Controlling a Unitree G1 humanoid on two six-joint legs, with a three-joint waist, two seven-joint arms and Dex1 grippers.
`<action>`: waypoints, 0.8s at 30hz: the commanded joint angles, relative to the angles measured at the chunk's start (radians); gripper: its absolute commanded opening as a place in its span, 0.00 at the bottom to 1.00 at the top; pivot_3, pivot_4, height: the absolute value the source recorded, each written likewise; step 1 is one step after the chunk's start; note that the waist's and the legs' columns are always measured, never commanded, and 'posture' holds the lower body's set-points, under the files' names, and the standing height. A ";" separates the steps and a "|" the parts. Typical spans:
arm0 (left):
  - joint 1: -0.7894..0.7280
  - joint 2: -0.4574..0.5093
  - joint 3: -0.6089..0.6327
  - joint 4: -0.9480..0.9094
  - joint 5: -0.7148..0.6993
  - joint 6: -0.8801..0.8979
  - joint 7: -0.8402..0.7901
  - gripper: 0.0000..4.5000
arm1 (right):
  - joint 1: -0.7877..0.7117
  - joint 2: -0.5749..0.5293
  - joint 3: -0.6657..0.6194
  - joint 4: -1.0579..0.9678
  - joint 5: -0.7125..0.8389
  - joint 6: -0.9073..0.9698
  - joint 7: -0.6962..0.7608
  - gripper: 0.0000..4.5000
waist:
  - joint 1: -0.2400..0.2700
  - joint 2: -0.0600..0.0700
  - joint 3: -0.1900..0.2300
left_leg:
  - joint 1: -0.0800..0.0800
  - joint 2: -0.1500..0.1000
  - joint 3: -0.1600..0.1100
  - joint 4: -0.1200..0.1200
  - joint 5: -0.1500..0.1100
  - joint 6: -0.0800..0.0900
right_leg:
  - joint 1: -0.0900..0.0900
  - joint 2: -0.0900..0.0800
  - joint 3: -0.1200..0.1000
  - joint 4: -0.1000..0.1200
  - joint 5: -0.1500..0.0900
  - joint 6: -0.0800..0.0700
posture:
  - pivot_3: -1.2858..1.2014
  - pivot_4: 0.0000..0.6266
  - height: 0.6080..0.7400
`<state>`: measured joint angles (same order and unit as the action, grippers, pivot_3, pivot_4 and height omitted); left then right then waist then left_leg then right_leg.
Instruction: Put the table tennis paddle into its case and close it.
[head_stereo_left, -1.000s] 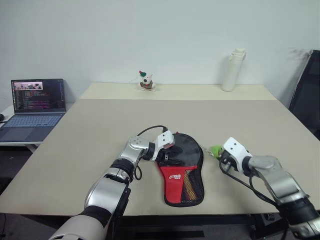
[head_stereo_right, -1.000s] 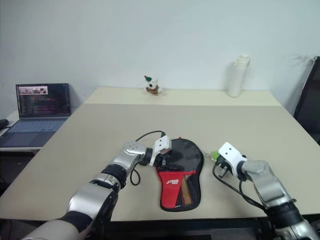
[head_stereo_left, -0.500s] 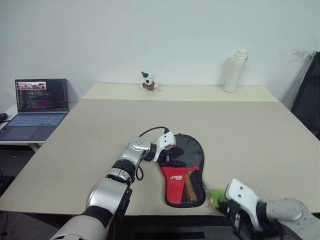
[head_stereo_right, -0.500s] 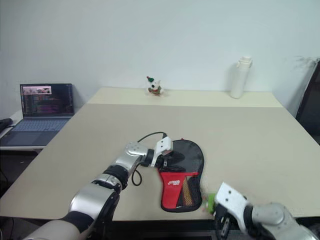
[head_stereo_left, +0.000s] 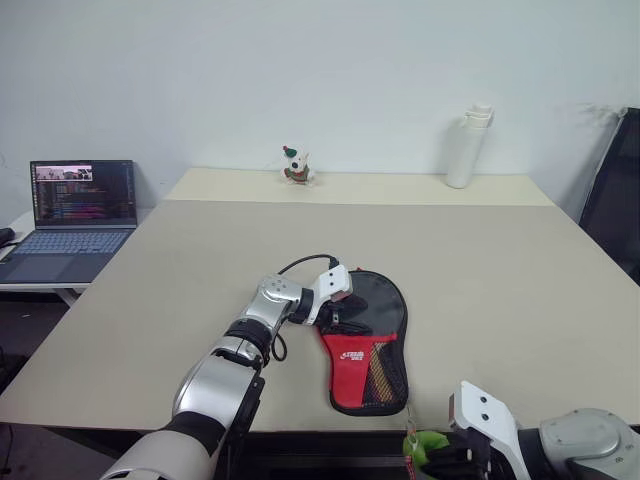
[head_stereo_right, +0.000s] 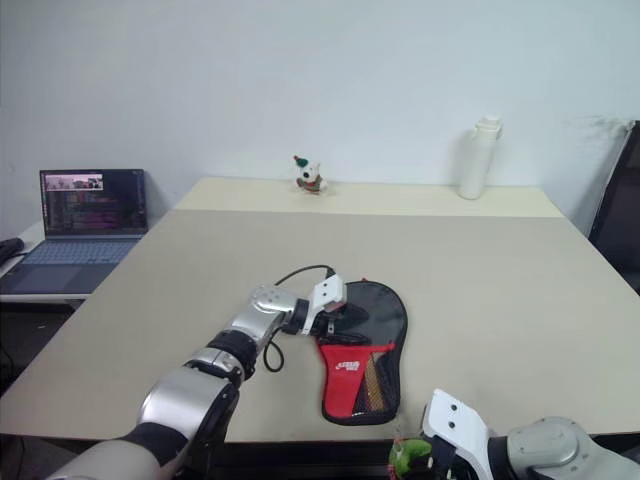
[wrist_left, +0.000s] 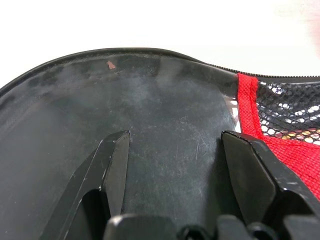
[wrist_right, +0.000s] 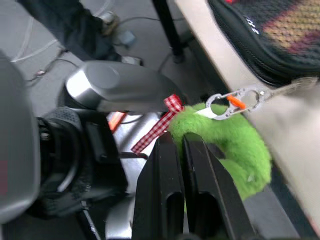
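Case (head_stereo_left: 368, 345) lies flat near the table's (head_stereo_left: 500, 260) front edge, black round end away from the robot, red mesh-pocket end toward it. The paddle itself cannot be made out. Left gripper (head_stereo_left: 335, 312) rests on the black part, fingers (wrist_left: 112, 165) spread apart against the fabric. Right gripper (wrist_right: 182, 150) sits off the front edge, fingers clenched on the green plush toy, whose clip runs to the case's zip end.
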<state>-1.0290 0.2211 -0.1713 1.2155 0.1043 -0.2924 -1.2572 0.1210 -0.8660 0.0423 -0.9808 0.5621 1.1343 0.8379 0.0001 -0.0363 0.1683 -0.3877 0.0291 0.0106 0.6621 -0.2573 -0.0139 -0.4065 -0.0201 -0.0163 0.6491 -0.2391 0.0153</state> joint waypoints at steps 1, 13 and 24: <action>0.028 0.015 -0.033 0.023 0.045 0.008 0.002 0.70 | -0.019 -0.005 0.026 -0.035 0.041 -0.009 -0.015 0.00 | 0.000 0.000 0.000 | 0.000 0.000 0.000 0.000 0.000 0.000 | 0.000 0.000 0.000 0.000 0.000 0.000 | 0.52 0.24 1.00; 0.028 -0.001 -0.033 0.012 0.040 0.001 0.004 0.70 | -0.112 0.007 -0.111 0.006 0.227 -0.055 -0.002 0.41 | -0.001 0.000 0.000 | 0.000 0.000 -0.001 0.000 0.000 0.000 | 0.000 0.000 0.000 0.000 0.000 0.001 | 0.52 0.24 1.00; 0.087 0.070 0.069 -0.233 -0.101 0.025 -0.049 0.70 | -0.366 0.154 -0.076 0.461 0.054 -0.340 -0.045 0.41 | -0.006 0.000 0.002 | -0.001 0.000 0.000 0.000 0.000 0.000 | -0.002 0.000 0.001 0.000 0.001 0.001 | 0.52 0.24 1.00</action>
<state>-0.9531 0.2593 -0.1397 1.0779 0.0509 -0.2839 -1.3008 -0.2069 -0.7160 -0.0408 -0.5948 0.6431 0.8461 0.7671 -0.0055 -0.0363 0.1704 -0.3905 0.0292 0.0102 0.6622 -0.2572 -0.0138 -0.4094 -0.0202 -0.0145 0.6490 -0.2379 0.0162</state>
